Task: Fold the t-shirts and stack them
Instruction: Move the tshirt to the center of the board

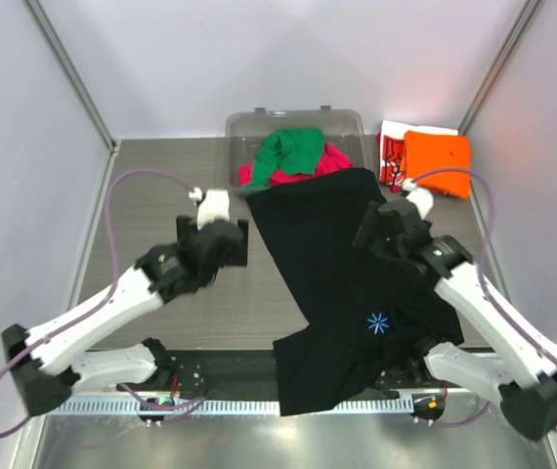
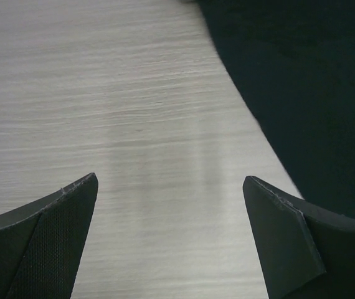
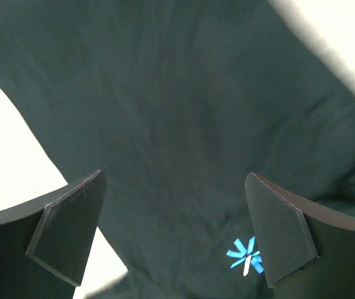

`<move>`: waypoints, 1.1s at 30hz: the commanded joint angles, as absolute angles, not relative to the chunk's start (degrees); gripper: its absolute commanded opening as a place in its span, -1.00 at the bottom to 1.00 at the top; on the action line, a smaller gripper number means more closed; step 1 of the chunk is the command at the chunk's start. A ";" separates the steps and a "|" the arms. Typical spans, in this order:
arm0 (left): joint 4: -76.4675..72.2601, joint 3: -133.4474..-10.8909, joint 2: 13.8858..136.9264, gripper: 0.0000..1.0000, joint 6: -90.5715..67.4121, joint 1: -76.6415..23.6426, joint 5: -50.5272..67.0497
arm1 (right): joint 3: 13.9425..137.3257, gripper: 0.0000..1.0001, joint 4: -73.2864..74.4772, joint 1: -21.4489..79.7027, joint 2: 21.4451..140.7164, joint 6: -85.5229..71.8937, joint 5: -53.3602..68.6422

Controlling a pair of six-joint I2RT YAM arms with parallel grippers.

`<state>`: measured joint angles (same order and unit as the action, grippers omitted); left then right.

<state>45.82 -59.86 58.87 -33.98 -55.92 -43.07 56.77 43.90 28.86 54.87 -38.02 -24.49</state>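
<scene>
We have the black tee (image 1: 342, 274) spread on the surface (image 1: 151, 186), its long axis slanting from the bin (image 1: 244, 127) at the far side down to the near edge, where the end bearing the starburst (image 1: 377, 323) lies over the rail. Both hands are open and hold nothing. The right hand (image 3: 174, 176) hovers over the cloth itself, and black fabric fills its wrist view. The left hand (image 2: 170, 180) hangs over bare surface, with the tee's left edge just to its right. So we judge the right arm to be the nearer one, while the left must reach rightward to catch that edge. The fold on this tee looks not yet begun. The orange tee (image 1: 440, 161) lies on the printed one (image 1: 391, 151) at the far right, apparently folded, and the green (image 1: 293, 149) and magenta (image 1: 332, 158) tees wait in the bin
</scene>
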 commanded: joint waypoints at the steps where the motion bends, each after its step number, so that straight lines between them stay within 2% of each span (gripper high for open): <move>1: 34.90 -63.89 64.32 0.99 -28.65 -42.57 -25.17 | 51.16 0.99 37.89 29.09 59.32 -42.27 -12.06; 2: 33.07 -66.07 69.12 0.99 -28.39 -36.54 -22.53 | 48.98 0.99 36.31 29.18 59.76 -43.75 -10.47; 8: 30.33 -81.17 90.23 0.99 -29.17 -19.46 -4.95 | 44.13 0.99 33.84 30.59 58.89 -44.83 -8.44; 12: 29.53 -92.61 107.08 0.94 -28.57 -16.00 -2.46 | 41.75 0.99 33.93 31.11 56.87 -45.09 -6.69; 16: 37.42 -107.90 121.97 0.84 -27.42 -15.03 -3.78 | 39.99 0.99 34.28 31.46 55.03 -45.26 -5.37; 20: 41.30 -119.85 131.03 0.47 -26.11 -14.41 -4.39 | 39.46 0.99 35.24 31.73 54.05 -44.65 -5.36; 21: 42.27 -121.45 132.26 0.19 -25.76 -14.41 -5.00 | 39.46 0.99 35.42 31.73 53.88 -44.47 -5.45; 22: 44.45 -122.94 134.19 0.03 -25.06 -13.98 -5.71 | 39.64 0.99 35.77 31.73 53.96 -44.04 -5.62; 23: 45.43 -125.05 134.82 -0.31 -23.92 -13.63 -6.50 | 39.64 0.99 36.03 31.73 53.96 -43.95 -5.80; 25: 47.54 -126.12 135.17 -0.71 -23.12 -11.97 -9.22 | 39.55 1.00 36.04 31.73 54.05 -43.68 -5.89; 26: 48.07 -125.86 134.74 -1.00 -22.59 -11.08 -10.01 | 39.55 0.99 35.95 31.73 54.31 -43.59 -5.89; 31: 50.79 -123.14 131.84 -0.99 -17.77 -3.37 -19.12 | 38.67 0.99 35.16 31.82 55.55 -43.15 -5.54; 32: 51.32 -122.87 130.88 -0.83 -16.97 -2.03 -21.60 | 38.32 0.99 34.72 31.73 55.72 -43.07 -5.45; 33: 51.59 -122.26 130.17 -0.76 -16.18 -0.63 -23.71 | 38.06 0.99 34.54 31.73 55.90 -42.89 -5.36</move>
<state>46.48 -123.22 135.74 -19.44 -9.15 -5.98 38.76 35.97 31.42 55.46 -43.68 -5.80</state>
